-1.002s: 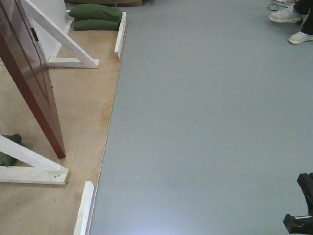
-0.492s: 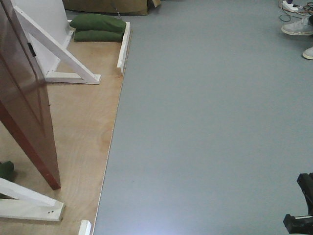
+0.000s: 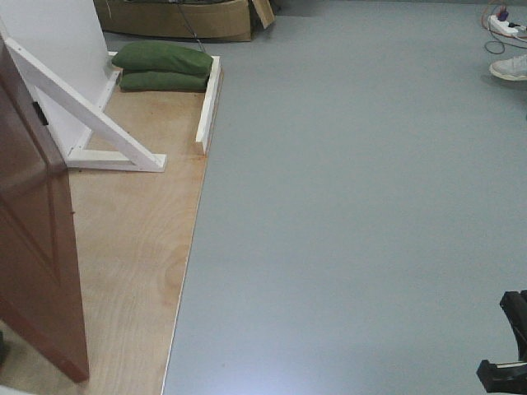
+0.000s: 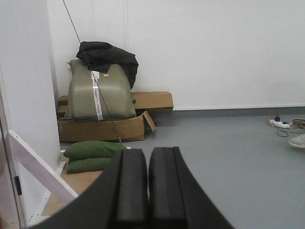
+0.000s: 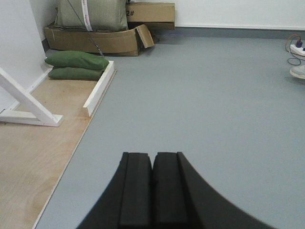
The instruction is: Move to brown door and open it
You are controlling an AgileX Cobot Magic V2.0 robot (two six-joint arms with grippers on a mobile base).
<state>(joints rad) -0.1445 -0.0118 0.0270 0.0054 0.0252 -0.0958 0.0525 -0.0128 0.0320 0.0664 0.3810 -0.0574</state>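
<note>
The brown door (image 3: pixel 33 247) stands at the far left of the front view, glossy reddish-brown with raised panel moulding. Its bottom corner rests over the plywood base (image 3: pixel 140 239). Its handle is out of view. My left gripper (image 4: pixel 147 153) is shut with nothing between its black fingers, and it points toward the sandbags and boxes by the wall. My right gripper (image 5: pixel 152 156) is also shut and empty, hanging over the grey floor to the right of the plywood edge. Neither gripper touches the door.
A white diagonal brace (image 3: pixel 90 123) and a white panel (image 3: pixel 58 49) stand behind the door. Green sandbags (image 3: pixel 160 67) lie by a low white rail (image 3: pixel 207 103), with cardboard boxes (image 3: pixel 181 20) beyond. A shoe (image 3: pixel 510 67) and a power strip (image 3: pixel 504 25) sit at the far right.
The view has advanced: the door has slid down and left and looms larger. The near white brace and rail end have dropped out of view. Both grippers stay shut.
</note>
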